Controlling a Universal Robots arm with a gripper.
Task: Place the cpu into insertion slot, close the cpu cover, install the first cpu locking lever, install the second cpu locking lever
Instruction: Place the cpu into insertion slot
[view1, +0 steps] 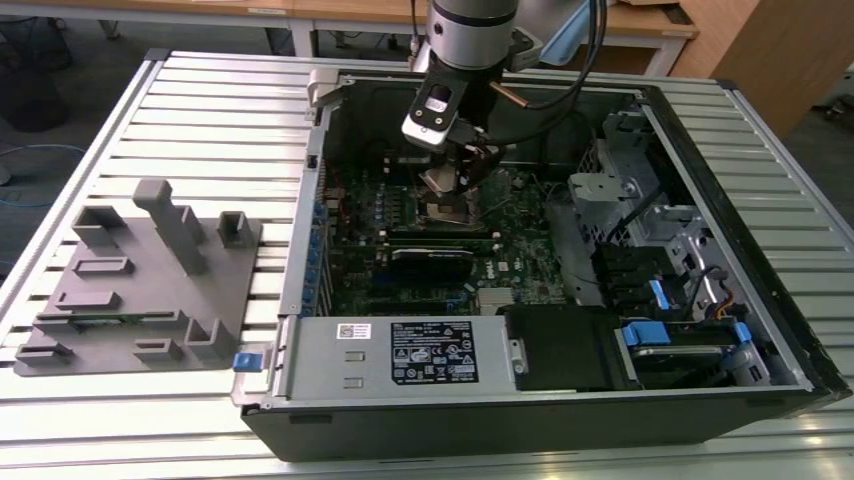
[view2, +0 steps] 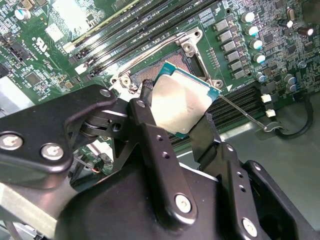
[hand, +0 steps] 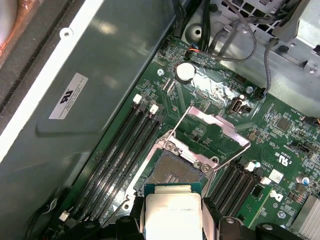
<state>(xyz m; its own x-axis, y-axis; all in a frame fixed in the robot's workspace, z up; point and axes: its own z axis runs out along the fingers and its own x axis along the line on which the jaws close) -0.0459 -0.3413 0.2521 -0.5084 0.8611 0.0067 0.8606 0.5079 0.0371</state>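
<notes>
1. Currently, at the exterior view's left: grey fixture plate sits on the slatted table, well apart from the work. No concern for you there.
2. Centre: open PC case w/ green motherboard. The arm reaches down inside it.
3. Gripper is clamped on the cpu. In the second wrist view its fingers pinch two opposite edges, metal face toward the camera. Contact area looks small, so in my judgement the chip could slip or rotate if knocked.
4. Cpu hangs over the insertion slot, tilted and not seated. Most of the pin field shows uncovered in the first wrist view. Can't tell whether its low edge touches the rim.
5. Main risk for you: bent pins. Likely causes are the chip going down tilted, offset, or w/ the wrong corner orientation.
6. Cpu cover stands raised on the far side of the slot. A jolt could drop it onto the chip or fingers.
7. Locking lever lies swung out near the memory slots. A finger could snag either one.
8. Exterior view's right: drive cage is well away from the arm. Low risk.
</notes>
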